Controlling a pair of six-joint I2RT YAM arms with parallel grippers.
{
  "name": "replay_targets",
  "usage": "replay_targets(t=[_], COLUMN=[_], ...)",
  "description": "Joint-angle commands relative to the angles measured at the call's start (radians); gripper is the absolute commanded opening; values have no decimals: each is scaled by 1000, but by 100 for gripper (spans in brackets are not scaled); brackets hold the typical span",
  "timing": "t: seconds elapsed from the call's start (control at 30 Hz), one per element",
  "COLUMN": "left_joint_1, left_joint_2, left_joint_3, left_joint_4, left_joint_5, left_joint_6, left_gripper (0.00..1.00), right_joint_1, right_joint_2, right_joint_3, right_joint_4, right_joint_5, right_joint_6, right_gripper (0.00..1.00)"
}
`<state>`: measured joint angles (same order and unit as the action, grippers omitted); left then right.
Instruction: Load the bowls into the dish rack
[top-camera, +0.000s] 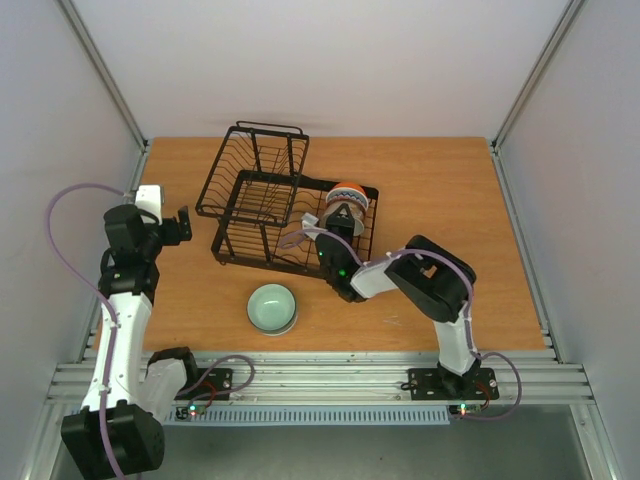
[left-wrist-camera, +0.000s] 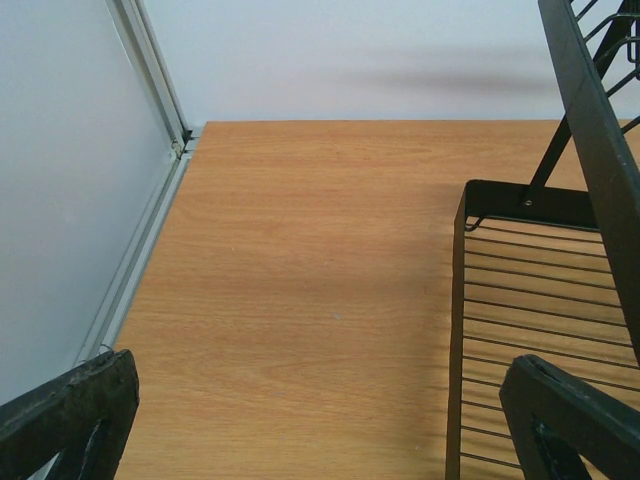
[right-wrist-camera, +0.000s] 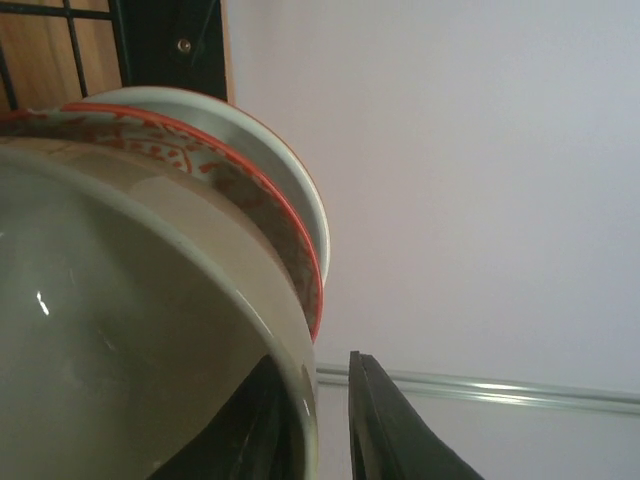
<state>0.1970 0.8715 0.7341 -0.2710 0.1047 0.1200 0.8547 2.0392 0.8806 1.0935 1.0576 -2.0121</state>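
Reaching into dish rack (top-camera: 262, 238) | right claw (right-wrist-camera: 316, 425) perhaps gripping bowl (right-wrist-camera: 120, 330) rim

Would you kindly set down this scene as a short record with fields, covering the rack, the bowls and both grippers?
dish rack: black wire, mid-table, set askew
bowls in rack: three on edge, close together: pale bowl nearest the right wrist camera, orange-rimmed bowl, white bowl behind
bowl outside rack: celadon bowl, upright on the table, in front of the rack
left gripper: open, empty, left of the rack
right gripper: at the pale bowl, fingers astride its rim; grip unclear
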Motion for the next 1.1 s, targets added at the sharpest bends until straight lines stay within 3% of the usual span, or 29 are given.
replay_targets(t=[0.0, 0.1, 0.13, 0.43, 0.7, 0.8, 1.07], left_joint_1=[9, 9, 9, 10, 9, 10, 11], left_joint_2=[-21, -25, -26, -28, -24, -20, -14], left_joint_3=[-9, -9, -9, -8, -8, -8, -8], left_joint_4=[57, 55, 55, 56, 56, 56, 57], left_joint_5=[-3, -8, -10, -10, -8, -6, 4], left_joint_6=[-4, -3, -3, -2, -2, -3, -2], left_gripper=[99, 99, 99, 99, 99, 99, 99], right_joint_1=[12, 12, 12, 30, 34, 44, 97], right_joint_2=[-183, -270, -284, -310, -330, -385, -472], right_joint_3=[22, 65, 72, 99, 129, 196, 504], right_joint_4=[-369, -766, -806, -1002, -1123, -1310, -2020], right_joint_5=[-17, -80, -88, -135, -182, -208, -382], right_joint_6=[370, 637, 668, 808, 897, 1006, 1491], right_gripper=[25, 39, 41, 59, 63, 65, 64])
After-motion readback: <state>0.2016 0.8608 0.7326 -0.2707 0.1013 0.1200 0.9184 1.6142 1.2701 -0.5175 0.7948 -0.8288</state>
